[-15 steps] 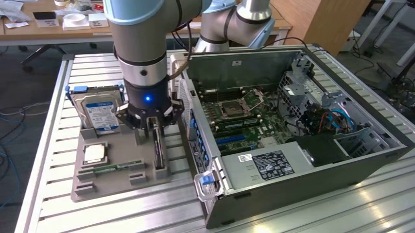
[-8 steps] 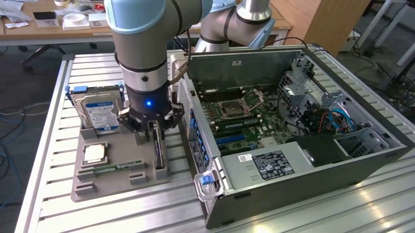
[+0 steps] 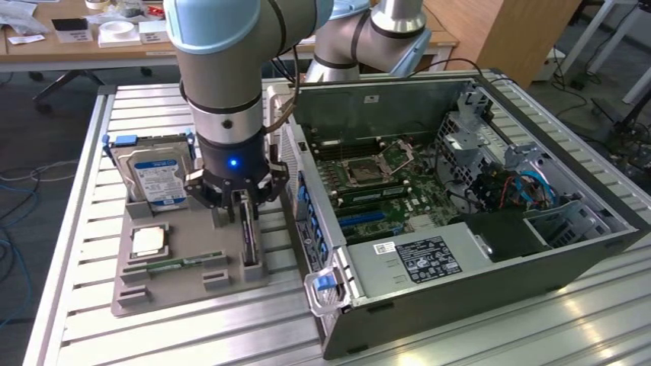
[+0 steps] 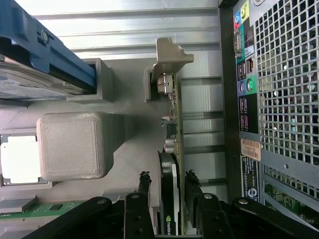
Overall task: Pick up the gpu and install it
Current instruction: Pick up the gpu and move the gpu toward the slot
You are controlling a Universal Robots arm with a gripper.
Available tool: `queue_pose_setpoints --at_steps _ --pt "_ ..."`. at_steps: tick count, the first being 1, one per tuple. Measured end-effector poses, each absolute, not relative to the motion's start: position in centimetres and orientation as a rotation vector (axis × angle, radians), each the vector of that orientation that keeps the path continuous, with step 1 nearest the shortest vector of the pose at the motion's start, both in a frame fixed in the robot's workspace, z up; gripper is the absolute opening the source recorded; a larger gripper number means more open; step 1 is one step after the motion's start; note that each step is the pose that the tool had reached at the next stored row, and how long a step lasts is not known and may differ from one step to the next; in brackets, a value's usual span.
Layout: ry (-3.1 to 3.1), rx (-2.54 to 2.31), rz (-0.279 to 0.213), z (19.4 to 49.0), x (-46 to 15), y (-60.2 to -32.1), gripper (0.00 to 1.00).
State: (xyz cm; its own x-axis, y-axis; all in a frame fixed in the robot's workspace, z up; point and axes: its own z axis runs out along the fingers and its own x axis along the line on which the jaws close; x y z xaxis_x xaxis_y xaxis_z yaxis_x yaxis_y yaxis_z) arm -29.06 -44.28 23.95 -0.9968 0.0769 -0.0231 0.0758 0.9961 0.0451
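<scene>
Going by the exterior view, w/ the tray [image 3: 173, 290] as your clock: hdd [image 3: 158, 179] stands at 11, cpu [image 3: 149, 242] lies flat at 9, mem stick [image 3: 183, 264] lies toward 6. The gpu [image 3: 249, 240] stands on edge at 3, gripper [image 3: 244, 210] right over it, a finger each side. PC case [image 3: 458, 290] sits just beyond at 3, both on the table [image 3: 152, 114].

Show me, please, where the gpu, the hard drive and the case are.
gpu [image 4: 168, 199], wrist view, on its black face.
hard drive [image 3: 161, 183], exterior view, on its label.
case [image 3: 489, 301], exterior view, on its near outer wall.
</scene>
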Motion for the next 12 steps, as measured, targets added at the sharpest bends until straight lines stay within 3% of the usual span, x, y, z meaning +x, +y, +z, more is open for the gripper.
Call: queue_pose_setpoints --at_steps 12 --pt "3.114 0.119 0.069 23.38 -29.06 -44.43 0.42"
